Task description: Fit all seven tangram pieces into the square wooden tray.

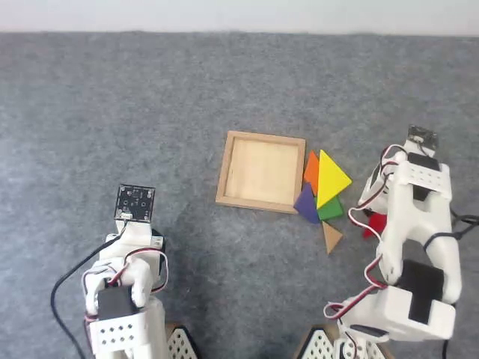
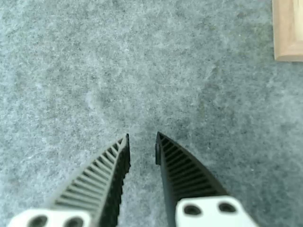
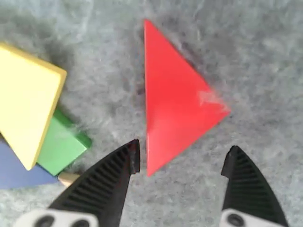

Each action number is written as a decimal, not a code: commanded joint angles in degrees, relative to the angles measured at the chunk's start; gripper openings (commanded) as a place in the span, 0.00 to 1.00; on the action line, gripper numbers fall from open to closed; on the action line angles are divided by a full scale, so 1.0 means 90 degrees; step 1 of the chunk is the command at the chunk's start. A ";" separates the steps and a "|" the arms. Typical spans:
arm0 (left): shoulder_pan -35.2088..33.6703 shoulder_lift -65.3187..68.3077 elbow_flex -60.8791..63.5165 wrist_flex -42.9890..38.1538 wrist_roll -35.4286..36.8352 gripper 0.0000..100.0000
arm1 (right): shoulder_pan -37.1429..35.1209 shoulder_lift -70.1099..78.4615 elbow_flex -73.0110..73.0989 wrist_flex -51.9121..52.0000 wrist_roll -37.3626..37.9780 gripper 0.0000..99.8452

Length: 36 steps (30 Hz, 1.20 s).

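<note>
Now | step: grab the first piece | right gripper jaws apart, low over red triangle on grey mat | wooden tray bare | next: squeeze gently, then lift.

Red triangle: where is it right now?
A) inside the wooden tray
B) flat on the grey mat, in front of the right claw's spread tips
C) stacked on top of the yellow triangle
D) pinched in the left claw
B: the right wrist view shows the red triangle lying flat on the grey mat, with the right claw open just behind it and gripping nothing.
</note>
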 commanded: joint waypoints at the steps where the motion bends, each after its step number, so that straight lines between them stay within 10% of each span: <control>1: -0.0039 -0.0078 -0.0044 0.0000 0.0020 0.09 | 0.0151 -0.0337 -0.0049 -0.0171 0.0068 0.29; 36: -0.0039 -0.0078 -0.0044 0.0000 0.0020 0.09 | 0.0298 -0.0083 -0.0059 -0.0523 -0.0283 0.29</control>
